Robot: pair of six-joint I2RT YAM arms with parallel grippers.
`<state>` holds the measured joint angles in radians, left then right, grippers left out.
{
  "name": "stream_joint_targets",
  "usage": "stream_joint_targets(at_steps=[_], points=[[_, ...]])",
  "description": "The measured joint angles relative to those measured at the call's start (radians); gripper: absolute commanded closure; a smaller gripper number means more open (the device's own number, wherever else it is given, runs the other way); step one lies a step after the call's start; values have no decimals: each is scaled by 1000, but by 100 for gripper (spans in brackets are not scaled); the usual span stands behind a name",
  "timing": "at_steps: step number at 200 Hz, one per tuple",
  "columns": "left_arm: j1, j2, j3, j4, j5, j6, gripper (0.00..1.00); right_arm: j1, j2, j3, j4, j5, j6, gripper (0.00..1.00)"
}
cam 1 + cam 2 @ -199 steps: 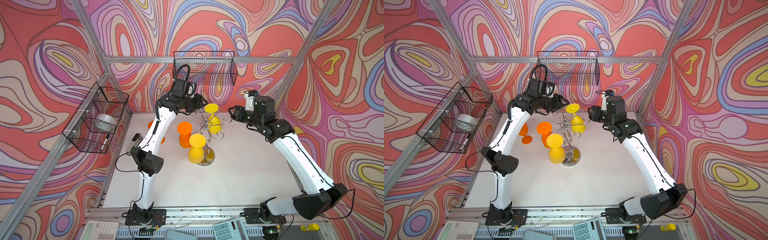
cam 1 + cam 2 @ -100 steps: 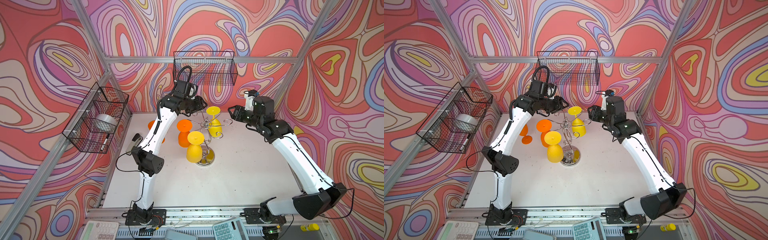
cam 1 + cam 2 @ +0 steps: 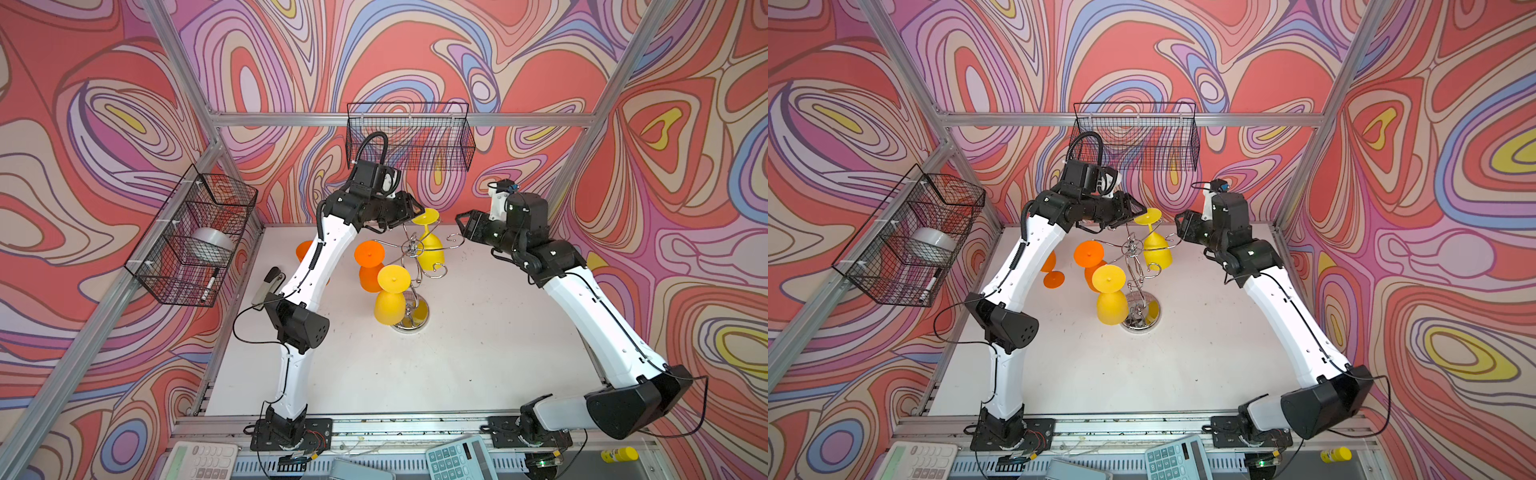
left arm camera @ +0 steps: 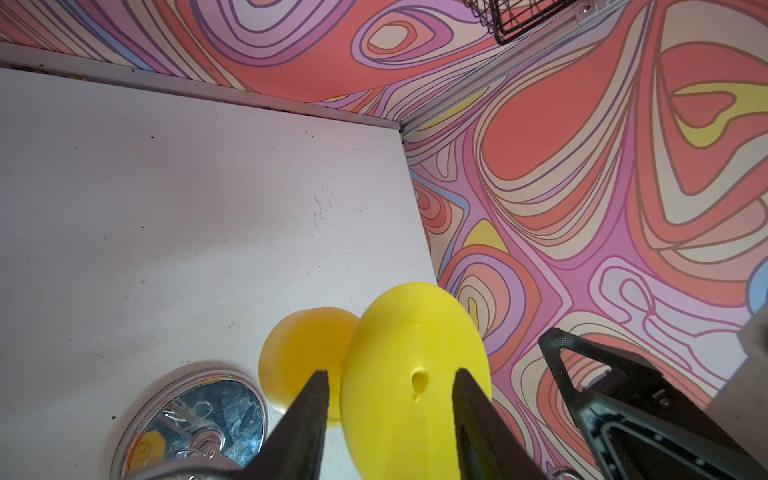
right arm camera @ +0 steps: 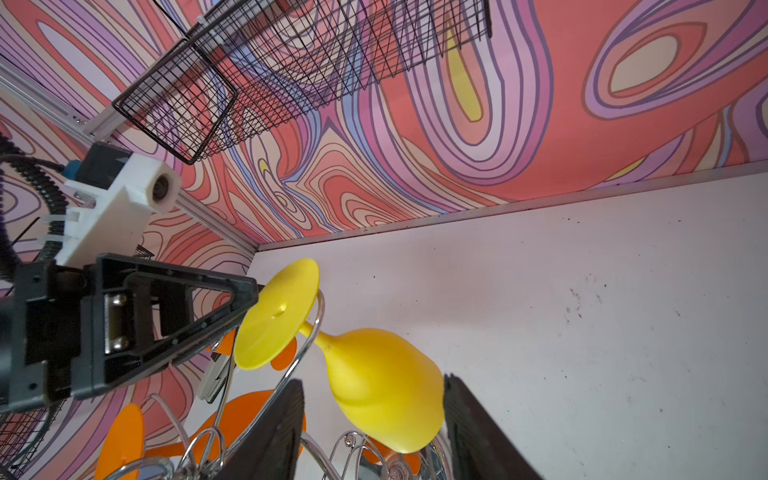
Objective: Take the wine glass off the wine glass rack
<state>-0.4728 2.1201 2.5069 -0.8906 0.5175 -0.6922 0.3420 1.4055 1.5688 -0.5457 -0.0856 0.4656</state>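
Observation:
The chrome wine glass rack (image 3: 409, 318) (image 3: 1142, 318) stands mid-table with three wine glasses hanging bowl-down. A yellow glass (image 3: 430, 251) (image 3: 1156, 253) (image 5: 382, 378) hangs at the back, tilted in its hook. An orange glass (image 3: 370, 268) and a second yellow glass (image 3: 390, 297) hang nearer. My left gripper (image 3: 411, 214) (image 3: 1133, 216) (image 4: 390, 371) is open, its tips at the face of the back yellow glass's round foot (image 4: 415, 365) (image 5: 276, 313). My right gripper (image 3: 461, 226) (image 3: 1179, 228) (image 5: 374, 380) is open, a short way right of that glass, facing its bowl.
Another orange glass (image 3: 1052, 270) stands on the table behind the left arm. A stapler (image 3: 268, 282) lies near the left edge. Black mesh baskets hang on the back wall (image 3: 409, 137) and the left frame (image 3: 195, 237). Two calculators (image 3: 457, 459) sit by the front rail.
My left gripper has moved a little to the right, up to the back yellow glass's foot. The right arm and the hanging glasses have stayed put.

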Motion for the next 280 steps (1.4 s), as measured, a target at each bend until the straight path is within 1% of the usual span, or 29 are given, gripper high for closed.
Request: stream_joint_targets(at_steps=[34,51,63,79,114,145,156,200,225,246,269,280], points=[[-6,0,0,0,0,1,51,0,0,-2,6,-1,5,43],[-6,0,0,0,-2,1,56,0,0,-4,13,-1,8,43],[-6,-2,-2,3,-2,-1,57,0,0,-4,16,-1,11,43],[-6,-8,-15,15,-1,-11,62,0,0,-4,20,-2,15,43],[-6,-29,-40,61,11,-56,70,0,0,-7,23,-3,19,43],[-6,-53,-61,114,32,-106,72,0,-1,-14,23,-5,19,43],[-6,-60,-69,131,40,-121,76,0,-1,-16,22,-5,19,43],[-6,-79,-129,185,63,-151,85,0,-2,-17,23,-5,19,43],[-6,-84,-182,204,69,-151,86,0,-5,-18,22,-4,19,43],[-5,-84,-216,225,81,-161,91,0,-8,-20,23,-4,19,43],[-3,-86,-242,254,94,-185,100,0,-10,-23,22,-3,19,43],[-3,-89,-249,270,95,-192,100,0,-10,-23,23,0,19,43]])
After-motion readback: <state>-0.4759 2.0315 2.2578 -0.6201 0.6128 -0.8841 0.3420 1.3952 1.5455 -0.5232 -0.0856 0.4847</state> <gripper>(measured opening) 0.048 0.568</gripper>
